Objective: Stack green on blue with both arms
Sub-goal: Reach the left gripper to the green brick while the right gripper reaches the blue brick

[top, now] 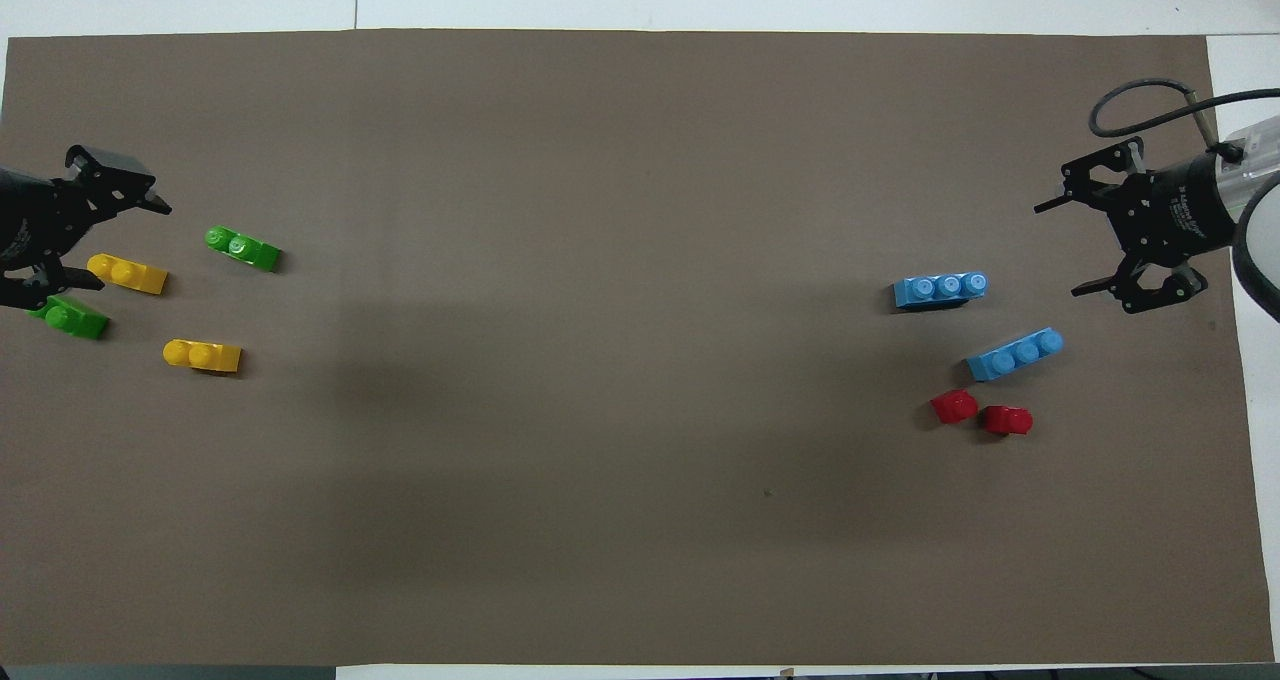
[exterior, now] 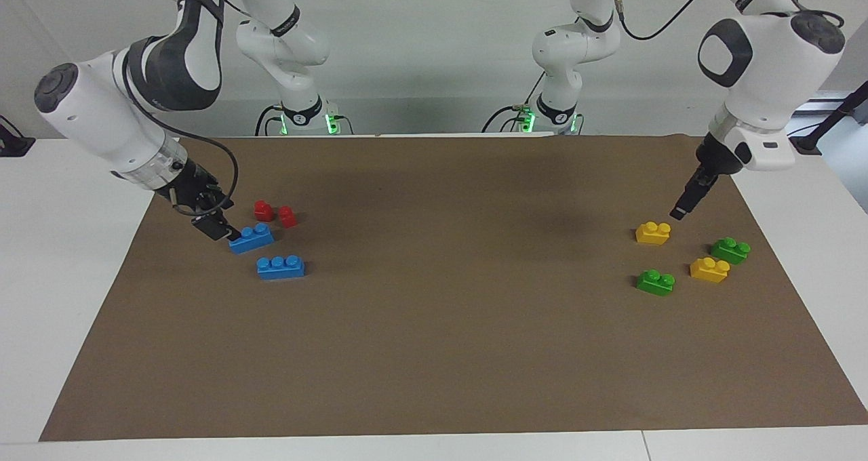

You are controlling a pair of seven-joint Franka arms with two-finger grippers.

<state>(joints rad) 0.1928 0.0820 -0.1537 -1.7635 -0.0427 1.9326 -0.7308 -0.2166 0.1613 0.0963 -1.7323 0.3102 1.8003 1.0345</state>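
Note:
Two blue bricks lie near the right arm's end of the mat, one (exterior: 251, 237) (top: 1015, 354) nearer to the robots than the other (exterior: 280, 267) (top: 940, 289). Two green bricks sit near the left arm's end, one (exterior: 655, 282) (top: 243, 248) inward, one (exterior: 730, 250) (top: 68, 317) by the mat's edge. My right gripper (exterior: 220, 229) (top: 1065, 247) hangs open well above the mat, just off the end of the nearer blue brick, holding nothing. My left gripper (exterior: 680, 210) (top: 115, 242) is open and empty, over the mat among the green and yellow bricks.
Two yellow bricks (exterior: 653, 232) (exterior: 709, 270) lie among the green ones. Two small red pieces (exterior: 263, 210) (exterior: 287, 216) sit beside the nearer blue brick, closer to the robots. A brown mat (exterior: 434, 325) covers the white table.

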